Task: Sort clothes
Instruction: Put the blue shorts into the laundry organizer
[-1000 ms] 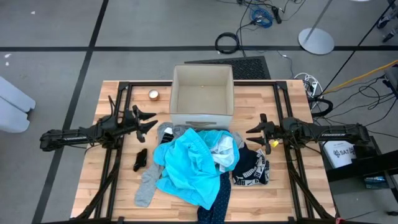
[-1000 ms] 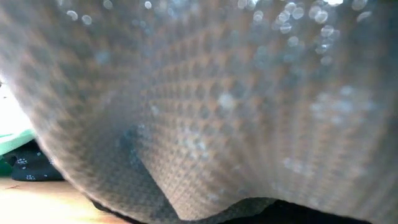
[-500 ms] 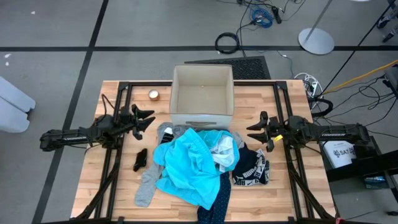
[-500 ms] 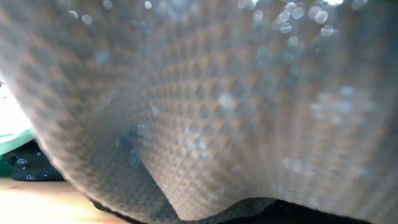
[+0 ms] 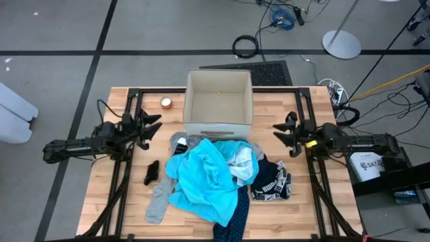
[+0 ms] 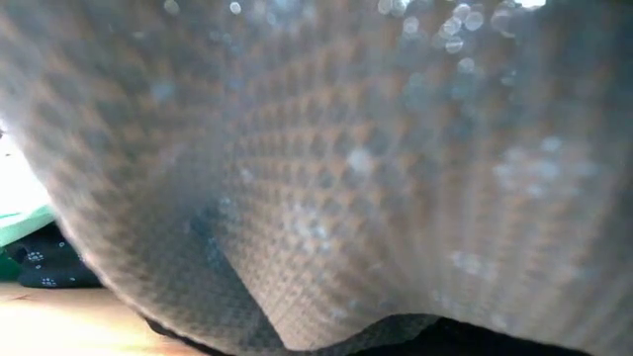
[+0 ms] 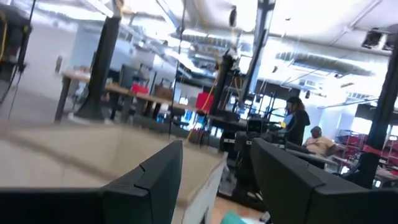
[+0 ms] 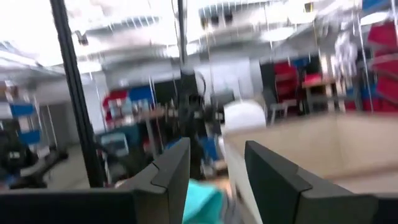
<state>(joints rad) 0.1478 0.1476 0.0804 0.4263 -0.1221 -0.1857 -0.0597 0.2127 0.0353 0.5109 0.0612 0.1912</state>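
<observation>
The clothes lie in one heap on the table's near middle. A bright turquoise garment (image 5: 205, 178) is on top, with a navy dotted one (image 5: 235, 215) under its near edge. A grey piece (image 5: 158, 198) lies at the left and a black-and-white patterned one (image 5: 272, 183) at the right. A black sock (image 5: 152, 171) lies apart on the wood. My left gripper (image 5: 151, 124) (image 7: 216, 149) hangs open left of the heap. My right gripper (image 5: 283, 131) (image 8: 217, 149) hangs open to its right. Both are above the table with nothing between their fingers.
A beige square box (image 5: 218, 104) stands open at the table's far middle, between the two grippers. A small round thing (image 5: 165, 102) sits left of it. Grey fabric (image 6: 326, 168) fills the low view, right up against the lens. Bare wood lies at both sides of the heap.
Both grippers have risen and tipped upward, so that they now point slightly above level. Each has also drawn back a little from the heap toward its own side. Their fingers stay as far apart as before. The clothes have not moved.
</observation>
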